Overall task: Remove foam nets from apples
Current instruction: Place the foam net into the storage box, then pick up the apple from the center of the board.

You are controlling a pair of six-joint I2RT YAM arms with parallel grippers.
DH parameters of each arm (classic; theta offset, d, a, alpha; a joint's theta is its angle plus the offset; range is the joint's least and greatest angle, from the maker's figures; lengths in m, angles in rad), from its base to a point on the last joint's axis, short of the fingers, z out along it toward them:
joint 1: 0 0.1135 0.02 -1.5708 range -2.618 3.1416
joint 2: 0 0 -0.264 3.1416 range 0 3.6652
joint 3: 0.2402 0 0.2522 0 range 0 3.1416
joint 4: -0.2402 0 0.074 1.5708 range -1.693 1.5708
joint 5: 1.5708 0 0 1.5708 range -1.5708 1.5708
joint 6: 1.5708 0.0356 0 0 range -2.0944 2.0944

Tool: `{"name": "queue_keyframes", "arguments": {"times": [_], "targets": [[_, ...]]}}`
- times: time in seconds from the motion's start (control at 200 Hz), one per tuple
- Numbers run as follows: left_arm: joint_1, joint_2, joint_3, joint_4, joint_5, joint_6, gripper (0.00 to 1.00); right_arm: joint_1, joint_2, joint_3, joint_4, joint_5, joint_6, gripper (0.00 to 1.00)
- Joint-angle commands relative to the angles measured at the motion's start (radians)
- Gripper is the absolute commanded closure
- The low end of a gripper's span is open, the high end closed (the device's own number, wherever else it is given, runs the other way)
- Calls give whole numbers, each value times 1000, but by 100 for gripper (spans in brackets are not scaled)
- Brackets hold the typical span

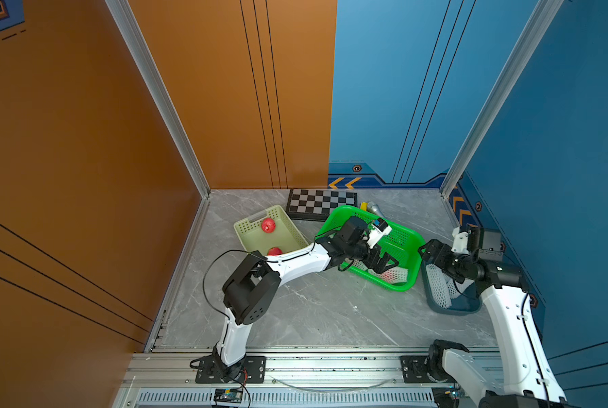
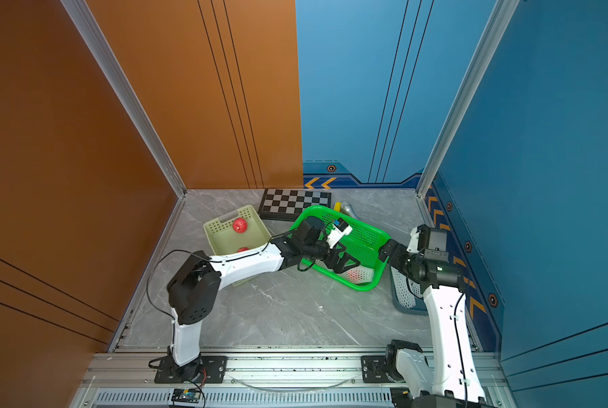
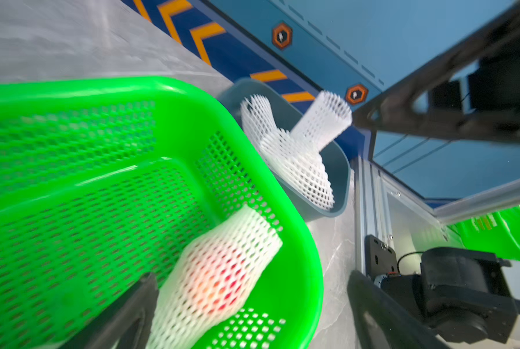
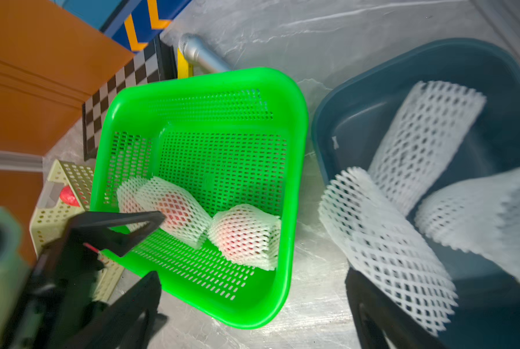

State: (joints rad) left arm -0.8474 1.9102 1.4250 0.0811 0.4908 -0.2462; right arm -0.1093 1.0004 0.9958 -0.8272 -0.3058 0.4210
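Wide-spread left hand [image 1: 387,266] at netted apples [image 4: 243,235] in green basket [image 4: 296,181]

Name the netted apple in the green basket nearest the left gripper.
The netted apple nearest the blue bin: the left gripper reaches over it; the other netted apple lies clear.

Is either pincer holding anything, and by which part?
Nothing looks gripped. The left pincer stands open by a netted apple in the green basket; the right pincer hangs open over the blue bin.
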Motion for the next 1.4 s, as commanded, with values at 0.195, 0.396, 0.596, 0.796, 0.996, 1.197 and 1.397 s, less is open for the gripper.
{"name": "queue_keyframes", "arguments": {"times": [0.195,0.396,0.596,0.796,0.996,1.197,1.397], "targets": [[147,-312,-168,-186,-138,-70,2,378,308,83,187,187,-43,10],[271,-464,-243,-315,-164,-105,2,505,564,212,261,232,-162,15],[376,-628,-334,-381,-149,-133,2,559,789,361,263,263,-230,23],[447,-734,-386,-439,-162,-133,2,594,902,423,271,284,-255,41],[476,-752,-388,-460,-153,-133,2,605,911,407,288,274,-258,72],[478,-730,-381,-460,-144,-136,2,597,859,378,311,276,-266,100],[479,-726,-373,-460,-146,-134,2,599,722,336,332,307,-301,100]]}}
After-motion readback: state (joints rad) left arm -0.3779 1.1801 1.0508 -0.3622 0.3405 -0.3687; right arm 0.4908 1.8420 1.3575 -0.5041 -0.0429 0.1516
